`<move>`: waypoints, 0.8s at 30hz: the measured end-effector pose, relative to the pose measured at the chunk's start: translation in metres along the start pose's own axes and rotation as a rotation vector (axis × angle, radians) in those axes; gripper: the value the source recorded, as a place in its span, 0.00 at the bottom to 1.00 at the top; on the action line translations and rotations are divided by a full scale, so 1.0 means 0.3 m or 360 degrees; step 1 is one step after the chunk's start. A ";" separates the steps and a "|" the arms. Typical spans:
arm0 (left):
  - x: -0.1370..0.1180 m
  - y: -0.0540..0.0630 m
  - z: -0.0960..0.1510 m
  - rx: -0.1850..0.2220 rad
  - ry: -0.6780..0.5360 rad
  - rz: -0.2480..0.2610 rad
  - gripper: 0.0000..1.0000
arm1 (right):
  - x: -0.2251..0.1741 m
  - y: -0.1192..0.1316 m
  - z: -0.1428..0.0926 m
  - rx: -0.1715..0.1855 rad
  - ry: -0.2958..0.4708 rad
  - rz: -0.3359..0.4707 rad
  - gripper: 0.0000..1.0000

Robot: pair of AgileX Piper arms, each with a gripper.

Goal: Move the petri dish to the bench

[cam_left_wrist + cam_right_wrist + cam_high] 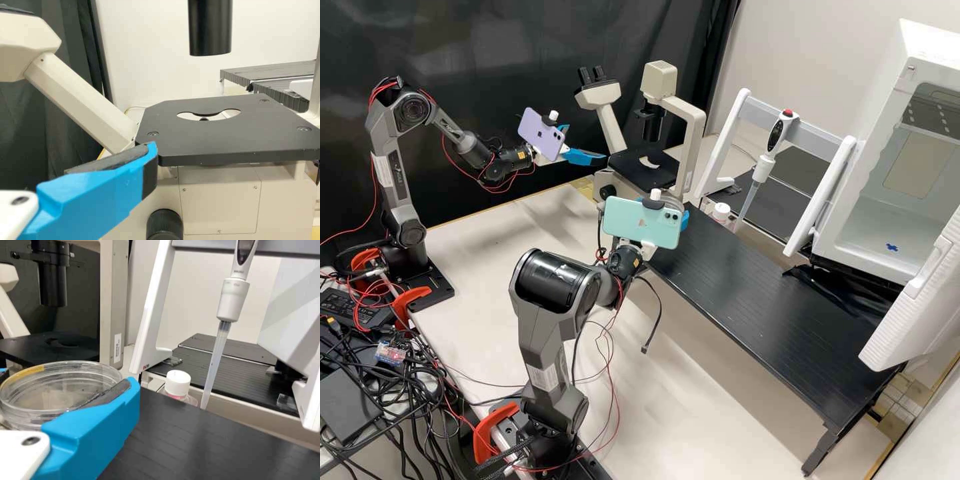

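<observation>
While the blue fingers of the right gripper (684, 221) hold a clear petri dish (57, 390) between them, a strip of yellow on its rim, the black desk (760, 300) stretches out beside them. Past those fingers are a bottle (177, 384) with a white cap and, near it, a pipette (233, 297) upright on a white stand (153, 315). Well apart from them, the left gripper (588, 143) has its fingers wide; near their tips is the microscope's black stage (215, 137), and behind is a dark curtain (513, 53).
</observation>
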 end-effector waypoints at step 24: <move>0.000 0.000 0.000 0.0000 0.0000 0.0000 1.00 | 0.001 -0.110 0.088 -0.0012 -0.0059 -0.0045 1.00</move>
